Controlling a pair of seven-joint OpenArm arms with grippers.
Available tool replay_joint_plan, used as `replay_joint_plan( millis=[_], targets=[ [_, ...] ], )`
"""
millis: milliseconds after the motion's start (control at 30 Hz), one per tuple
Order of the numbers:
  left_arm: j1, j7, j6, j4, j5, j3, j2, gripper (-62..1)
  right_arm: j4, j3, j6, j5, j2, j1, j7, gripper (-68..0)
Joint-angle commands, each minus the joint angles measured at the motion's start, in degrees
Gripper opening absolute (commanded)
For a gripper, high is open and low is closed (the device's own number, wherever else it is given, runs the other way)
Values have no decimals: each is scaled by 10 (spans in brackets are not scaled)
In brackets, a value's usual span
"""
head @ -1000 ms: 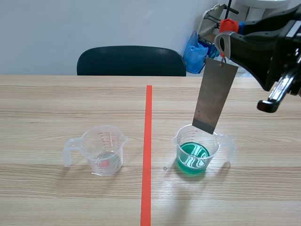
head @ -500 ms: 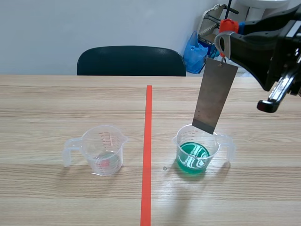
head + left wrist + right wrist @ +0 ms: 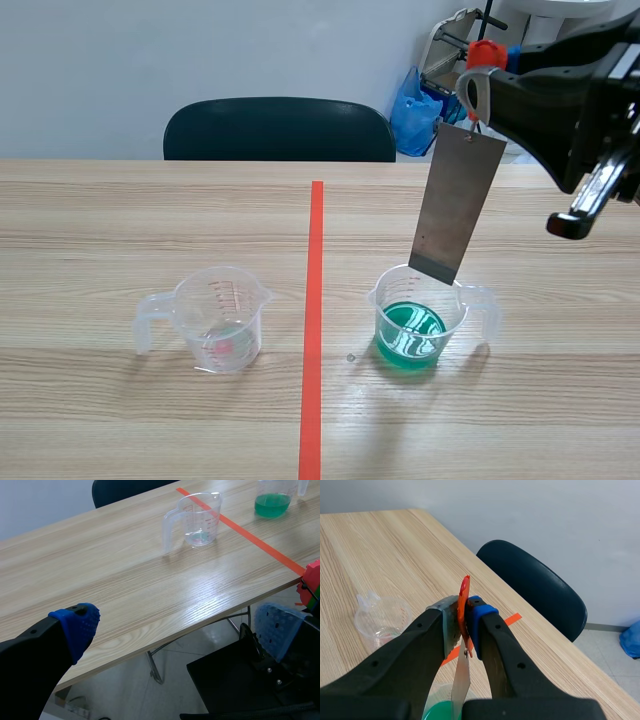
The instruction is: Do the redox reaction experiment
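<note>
Metal plate (image 3: 457,203) over green cup (image 3: 410,338) (clear cup (image 3: 220,318) unobstructed)

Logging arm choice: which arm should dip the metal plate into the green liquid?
Right. The right gripper holds the metal plate hanging just above the cup of green liquid; the left gripper is open, off the table's edge.

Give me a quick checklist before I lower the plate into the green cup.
1. Grip: right tool shut on the red clip that carries the plate. Ok.
2. Aim: plate's lower edge is over the green cup mouth in both the scene and right wrist views. Ok.
3. Plate plumb: it slants in the scene view. Not ok.
4. Fit: plate looks narrower than the mouth. Ok.
5. Cup upright, liquid well below the rim. Ok.
6. Left tool open, off the table edge, far from the cup. Ok.
</note>
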State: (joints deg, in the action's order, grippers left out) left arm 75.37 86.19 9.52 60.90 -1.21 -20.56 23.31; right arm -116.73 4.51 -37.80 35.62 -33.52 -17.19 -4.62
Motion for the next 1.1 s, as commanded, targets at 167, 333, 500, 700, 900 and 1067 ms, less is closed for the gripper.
replay_joint_plan(
  millis=[167,333,500,700,900,1067],
  targets=[
    [1,28,1,7,2,-3,-6,14,-7,7,2,11,-6,5,7,-669],
    [1,28,1,7,2,-3,-6,14,-7,7,2,11,-6,5,7,-669],
    [1,28,1,7,2,-3,-6,14,-7,7,2,11,-6,5,7,-669],
    [1,28,1,7,2,-3,-6,14,-7,7,2,11,-6,5,7,-669],
    [1,28,1,7,2,-3,-6,14,-7,7,2,11,-5,5,2,-669],
    [1,28,1,7,2,-3,-6,14,3,2,2,11,-4,5,3,-669]
  ],
)
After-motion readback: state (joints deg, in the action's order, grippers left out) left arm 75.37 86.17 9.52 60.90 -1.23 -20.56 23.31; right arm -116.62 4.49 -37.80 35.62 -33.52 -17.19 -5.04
